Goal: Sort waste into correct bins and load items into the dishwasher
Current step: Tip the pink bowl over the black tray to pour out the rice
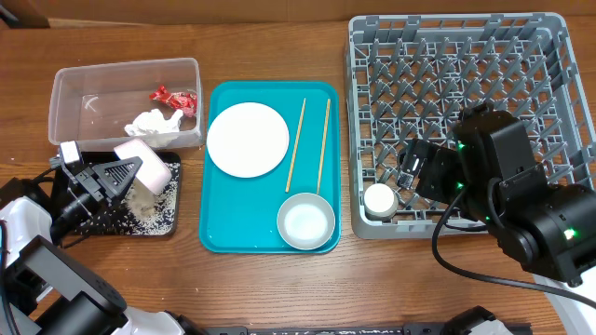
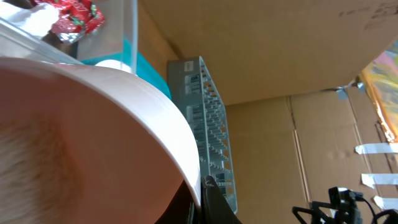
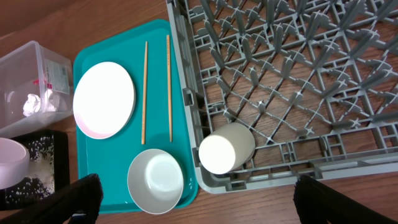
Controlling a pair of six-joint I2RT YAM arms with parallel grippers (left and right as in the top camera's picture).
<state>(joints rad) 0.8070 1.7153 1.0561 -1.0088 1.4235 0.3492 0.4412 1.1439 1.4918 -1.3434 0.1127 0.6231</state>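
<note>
A wooden table (image 1: 279, 284) bears teal tray (image 1: 244, 212), dish rack (image 1: 551, 26); cardboard boxes (image 2: 280, 50) beyond.

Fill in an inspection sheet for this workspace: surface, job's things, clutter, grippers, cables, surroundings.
Surface: wooden table with teal tray on it.
Job's things: red wrapper and tissue in clear tub; rice on black tray; large plate, chopsticks and bowl on teal tray; cup lying in rack.
Clutter: nothing seen.
Grippers: left gripper shut on small bowl, tilted over black tray; right gripper open above rack.
Cables: black cable at right.
Surroundings: cardboard sheets.
</note>
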